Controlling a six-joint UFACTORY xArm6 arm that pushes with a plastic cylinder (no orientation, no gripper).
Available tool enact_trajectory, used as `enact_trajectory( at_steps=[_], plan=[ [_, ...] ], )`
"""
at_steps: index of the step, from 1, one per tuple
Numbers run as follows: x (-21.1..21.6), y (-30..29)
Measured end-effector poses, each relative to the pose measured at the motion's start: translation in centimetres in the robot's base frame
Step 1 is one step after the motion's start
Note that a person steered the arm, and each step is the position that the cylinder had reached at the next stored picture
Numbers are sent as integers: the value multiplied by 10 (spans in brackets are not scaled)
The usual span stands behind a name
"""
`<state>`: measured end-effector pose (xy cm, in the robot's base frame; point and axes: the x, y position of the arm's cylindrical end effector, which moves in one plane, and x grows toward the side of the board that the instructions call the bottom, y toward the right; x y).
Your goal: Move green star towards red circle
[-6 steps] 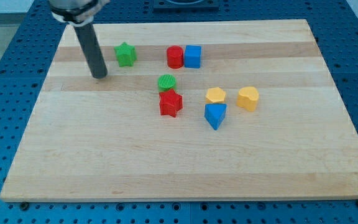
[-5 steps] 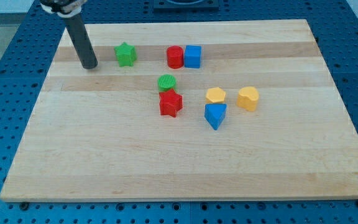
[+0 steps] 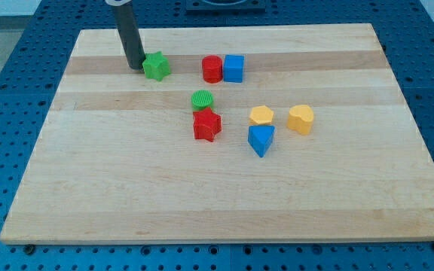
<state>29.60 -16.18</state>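
Camera view: one view only, looking down at an angle on the table (image 3: 224,196).
End effector: a straight dark rod with nothing to open or close and holding nothing; my tip (image 3: 136,66) stands on the table near the view's top left.
Tip to task block: the green star (image 3: 156,66) lies just to the view's right of my tip, touching it or as good as touching; the exact contact cannot be told.
Green star to target: the red circle (image 3: 212,68) sits to the view's right of the star at about the same height, a clear gap between them.
Next to target: a blue cube (image 3: 233,68) touches the red circle on its right side.
Middle group: a green circle (image 3: 202,100) sits just above a red star (image 3: 207,125).
Right group: a yellow hexagon (image 3: 261,115), a yellow block (image 3: 301,119) and, below the hexagon, a blue triangle (image 3: 261,139).
Surface: pale wooden board with lengthwise grain.
Room: blue perforated base (image 3: 13,68) all round the board.
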Motion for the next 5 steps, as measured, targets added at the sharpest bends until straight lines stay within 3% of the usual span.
enact_trajectory(
  at_steps=[3,5],
  plan=[
    [35,13],
    [37,23]
  ],
)
